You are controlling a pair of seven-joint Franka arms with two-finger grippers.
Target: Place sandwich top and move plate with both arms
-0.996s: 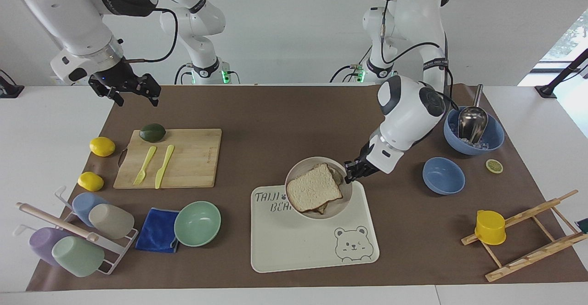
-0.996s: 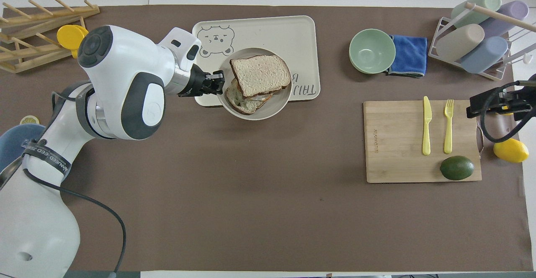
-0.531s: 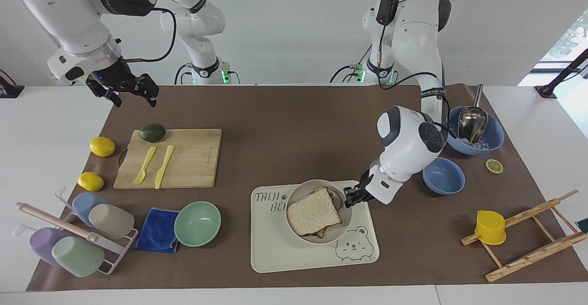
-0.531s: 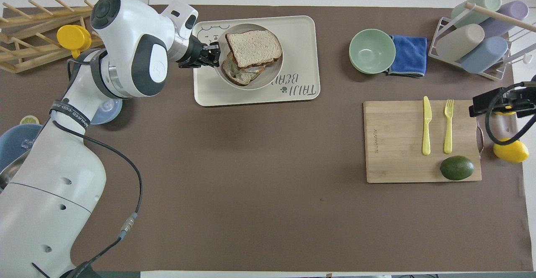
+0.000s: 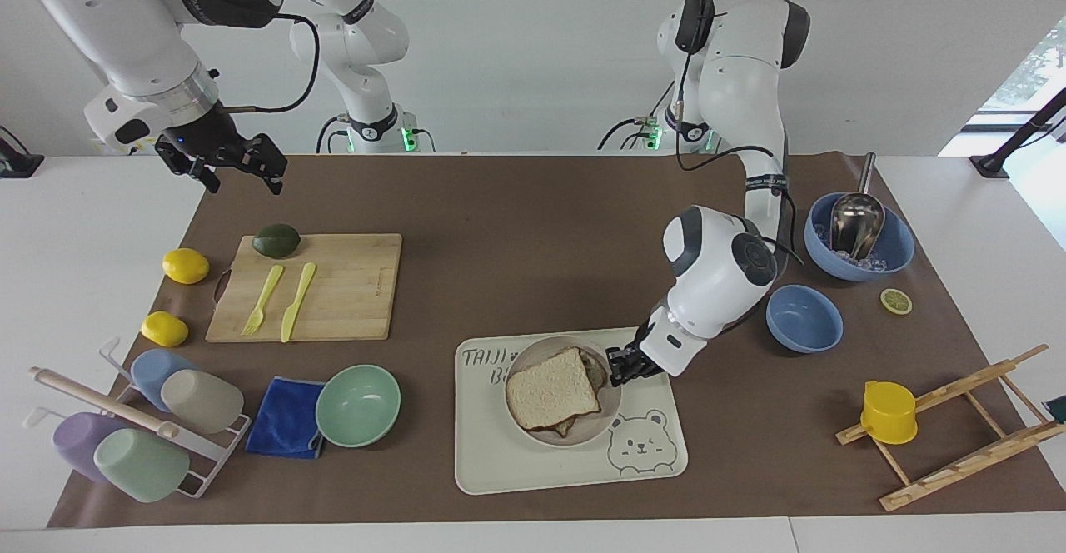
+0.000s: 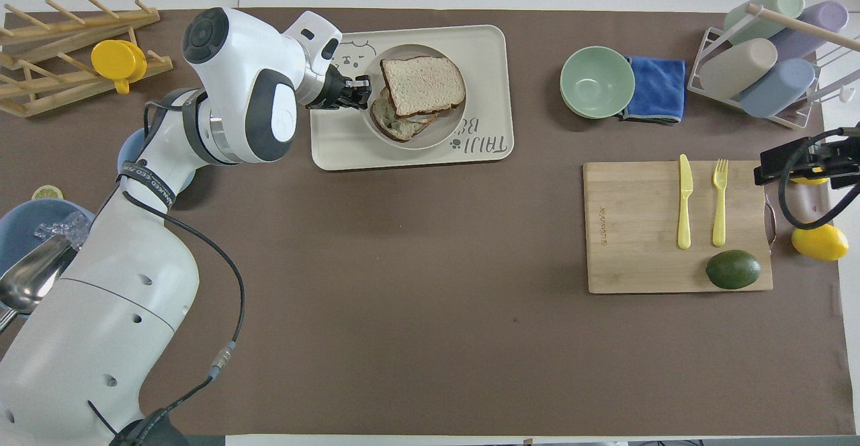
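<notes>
Now | left gripper jaws clamp plate rim | over tray

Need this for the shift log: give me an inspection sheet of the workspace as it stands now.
Surface: brown mat on a white table.
Job's things: sandwich top on the stack in the plate, which sits on the bear tray.
Clutter: cutting board, green bowl, blue cloth, cup rack.
Grippers: left gripper at the plate's rim; right gripper waits over the mat's edge.
Cables: black cable along the left arm.
Surroundings: white wall.
</notes>
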